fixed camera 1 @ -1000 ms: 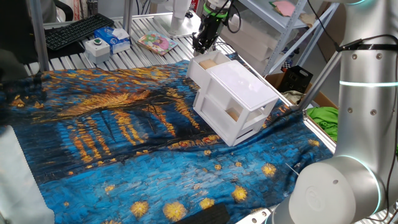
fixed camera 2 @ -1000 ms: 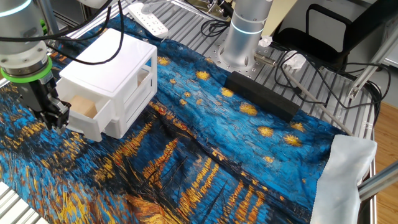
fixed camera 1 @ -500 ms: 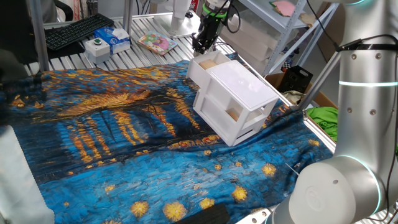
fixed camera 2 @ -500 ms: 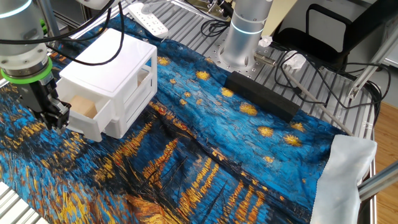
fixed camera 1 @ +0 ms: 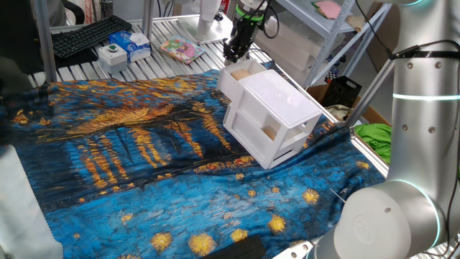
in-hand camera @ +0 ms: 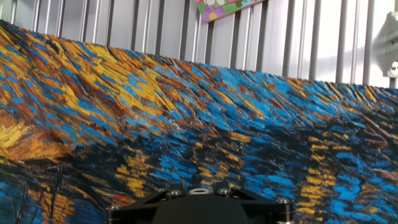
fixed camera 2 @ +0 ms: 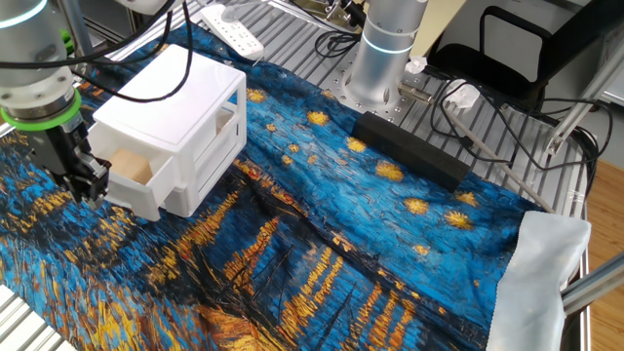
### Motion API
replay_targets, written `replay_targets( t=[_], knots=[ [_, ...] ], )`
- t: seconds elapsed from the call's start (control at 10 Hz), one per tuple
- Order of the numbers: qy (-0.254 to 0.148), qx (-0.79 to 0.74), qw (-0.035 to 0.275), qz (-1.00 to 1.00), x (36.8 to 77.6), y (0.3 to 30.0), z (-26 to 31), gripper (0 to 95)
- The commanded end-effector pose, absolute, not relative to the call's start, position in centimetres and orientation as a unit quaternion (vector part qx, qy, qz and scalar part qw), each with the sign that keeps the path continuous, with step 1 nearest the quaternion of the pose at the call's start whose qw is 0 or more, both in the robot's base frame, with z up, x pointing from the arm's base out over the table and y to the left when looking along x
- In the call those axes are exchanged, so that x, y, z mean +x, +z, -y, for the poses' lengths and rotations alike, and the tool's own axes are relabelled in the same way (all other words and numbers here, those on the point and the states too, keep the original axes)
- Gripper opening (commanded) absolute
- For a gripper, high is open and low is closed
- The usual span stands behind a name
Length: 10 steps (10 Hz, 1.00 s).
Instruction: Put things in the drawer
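The white two-drawer cabinet (fixed camera 1: pixel 277 108) lies on the blue and yellow cloth; it also shows in the other fixed view (fixed camera 2: pixel 175 97). Its upper drawer (fixed camera 1: pixel 224 80) is pulled partly out (fixed camera 2: pixel 146 200). A tan block (fixed camera 1: pixel 240 73) sits inside the drawer (fixed camera 2: pixel 129 167). My gripper (fixed camera 1: pixel 231 52) hangs just outside the drawer's front, close to its wall (fixed camera 2: pixel 88 183). Its fingers look shut together and hold nothing. The hand view shows the cloth (in-hand camera: pixel 186 124) and the gripper's black base; the fingers, the drawer and the block are out of it.
A white button box (fixed camera 1: pixel 113 54), a blue box (fixed camera 1: pixel 134 43), a keyboard (fixed camera 1: pixel 86 34) and a colourful packet (fixed camera 1: pixel 180 49) lie behind the cloth. A power strip (fixed camera 2: pixel 234 29), a black bar (fixed camera 2: pixel 409 148) and another robot base (fixed camera 2: pixel 380 58) stand beyond the cabinet.
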State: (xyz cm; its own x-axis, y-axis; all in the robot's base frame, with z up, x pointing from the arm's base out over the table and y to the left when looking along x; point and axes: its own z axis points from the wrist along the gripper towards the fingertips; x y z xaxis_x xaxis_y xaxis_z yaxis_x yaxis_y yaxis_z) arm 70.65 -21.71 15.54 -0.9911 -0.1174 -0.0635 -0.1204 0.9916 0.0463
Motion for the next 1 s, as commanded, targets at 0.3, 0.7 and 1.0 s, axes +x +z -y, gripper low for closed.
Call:
replay_targets(
  t=[0.3,0.7,1.0],
  knots=[
    [0.028,-0.058,0.032,-0.997,70.07,15.33,21.81,0.0],
    [0.030,-0.058,0.032,-0.997,69.65,15.24,21.78,0.0],
    [0.034,-0.059,0.033,-0.997,69.56,15.28,21.74,0.0]
  ],
)
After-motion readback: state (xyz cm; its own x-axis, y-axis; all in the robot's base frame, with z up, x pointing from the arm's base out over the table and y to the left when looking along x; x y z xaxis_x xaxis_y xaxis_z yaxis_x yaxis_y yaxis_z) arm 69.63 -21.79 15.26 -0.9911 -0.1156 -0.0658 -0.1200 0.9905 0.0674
